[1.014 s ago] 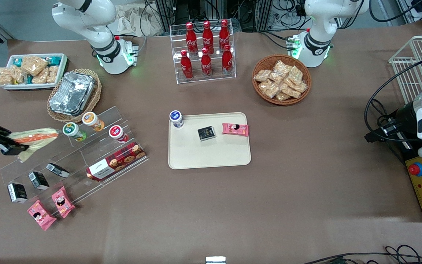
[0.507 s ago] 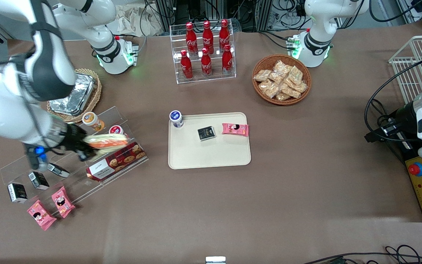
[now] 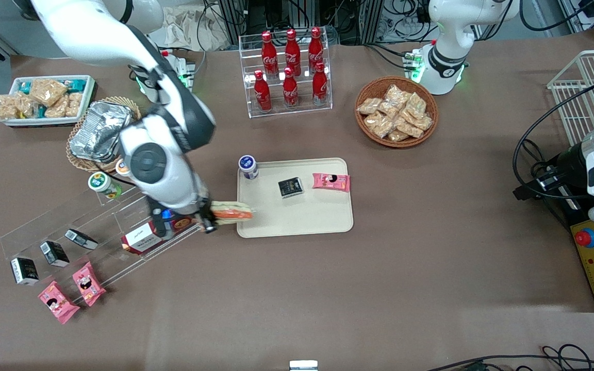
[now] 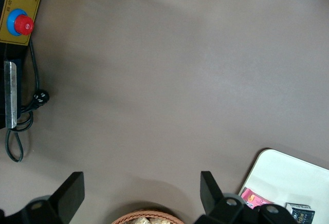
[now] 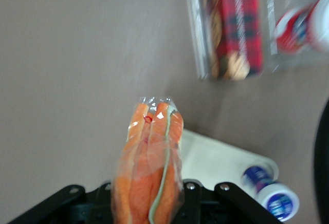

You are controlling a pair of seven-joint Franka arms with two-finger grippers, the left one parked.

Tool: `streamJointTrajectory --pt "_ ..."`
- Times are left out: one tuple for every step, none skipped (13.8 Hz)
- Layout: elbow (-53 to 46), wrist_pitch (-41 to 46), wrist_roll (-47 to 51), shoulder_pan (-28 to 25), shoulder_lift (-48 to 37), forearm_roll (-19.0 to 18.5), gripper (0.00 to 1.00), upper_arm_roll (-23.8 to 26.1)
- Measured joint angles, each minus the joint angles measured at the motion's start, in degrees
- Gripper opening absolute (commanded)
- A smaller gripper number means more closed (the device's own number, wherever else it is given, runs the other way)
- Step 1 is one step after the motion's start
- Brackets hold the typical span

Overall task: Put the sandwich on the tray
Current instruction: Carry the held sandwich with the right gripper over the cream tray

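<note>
Gripper [image 3: 209, 220] clamped on sandwich [image 3: 231, 213], carried from the display rack [image 3: 96, 221] to tray's [image 3: 297, 219] nine-o'clock rim; release near.

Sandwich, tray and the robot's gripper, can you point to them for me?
sandwich [image 3: 232, 212], front view, on its orange filling.
tray [image 3: 297, 219], front view, on a bare patch.
gripper [image 3: 208, 221], front view, between the fingertips, holding the sandwich.
</note>
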State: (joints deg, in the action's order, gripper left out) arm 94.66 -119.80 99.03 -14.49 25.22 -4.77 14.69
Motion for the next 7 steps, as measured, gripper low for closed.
streamJointTrajectory --pt "-0.05 -1.67 1.80 -1.62 1.49 -0.39 0.00 0.04" --pt "-0.08 -2.89 3.94 -3.29 2.82 -1.39 0.00 0.06" --pt "-0.11 -4.14 7.06 -4.98 4.18 -3.25 0.00 0.07" --pt "-0.16 -5.44 10.36 -6.48 5.50 -5.40 0.00 0.09" --pt "-0.34 -6.40 12.99 -7.83 6.82 -7.14 0.00 0.10" --pt "-0.64 -7.25 14.81 -9.12 8.14 -8.03 0.00 0.09" --pt "-0.95 -8.34 16.24 -10.24 9.34 -8.18 0.00 0.09"
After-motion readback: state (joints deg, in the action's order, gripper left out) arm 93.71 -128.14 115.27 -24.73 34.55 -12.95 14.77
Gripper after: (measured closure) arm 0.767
